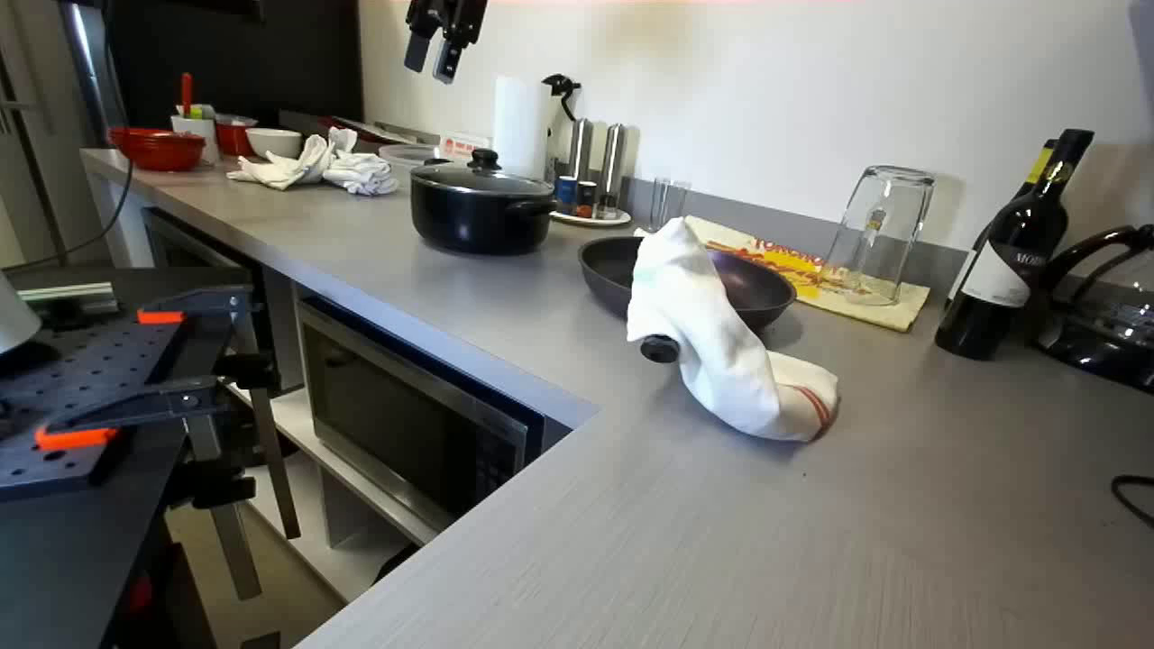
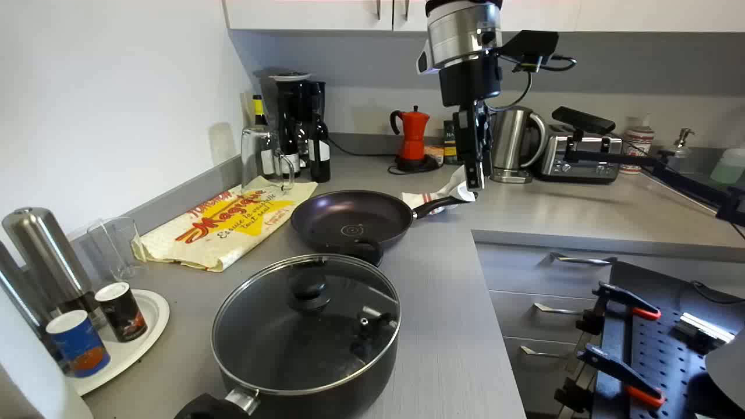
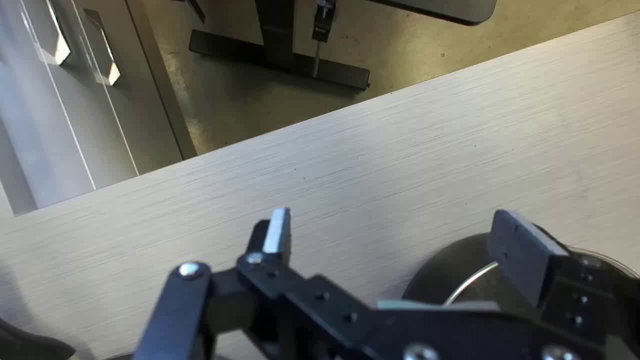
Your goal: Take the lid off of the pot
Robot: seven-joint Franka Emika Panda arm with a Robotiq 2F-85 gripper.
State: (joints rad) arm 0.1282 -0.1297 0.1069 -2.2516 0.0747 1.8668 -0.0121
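Note:
The black pot stands on the grey counter, and it also shows in an exterior view. Its round glass lid with a metal rim and black central knob lies flat on it; the lid also shows in an exterior view. My gripper hangs high above the counter, apart from the pot and lid; it also shows in an exterior view. In the wrist view my gripper is open and empty, with the pot partly hidden behind one finger and the lid mostly hidden.
A dark frying pan stands beside the pot, a white towel over its handle. A white plate with small cups and steel mills stands by the wall. A glass mug and wine bottles stand farther along.

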